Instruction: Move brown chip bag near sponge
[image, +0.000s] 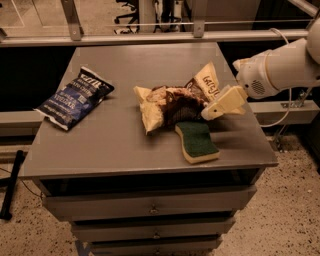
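**Condition.** The brown chip bag (167, 102) lies crumpled near the middle of the tabletop (125, 65), with one tan end raised at its far right. The sponge (197, 141) lies just beside it on the near side. Its far edge appears to touch the bag's dark middle or to be slightly tucked under it. The placement is therefore judged to be essentially achieved.

**End effector.** The end effector (212, 111) is positioned at the right end of the bag, low over the tabletop, and its tip is seen against the bag's edge. It is wide open, not closed on the bag.

**Hazards.**
1. If the film is snagged when the arm is drawn back to the right, the bag may be dragged away from the sponge and the result undone.
2. If the end effector is swept toward the near side, the sponge may be struck. It lies close to the near right edge of the tabletop and could be pushed off.
3. The crinkled film may spring back once it is freed, so a small shift of the bag should be expected.

**Not at risk.** The dark blue chip bag (75, 96) lies well apart at the left.
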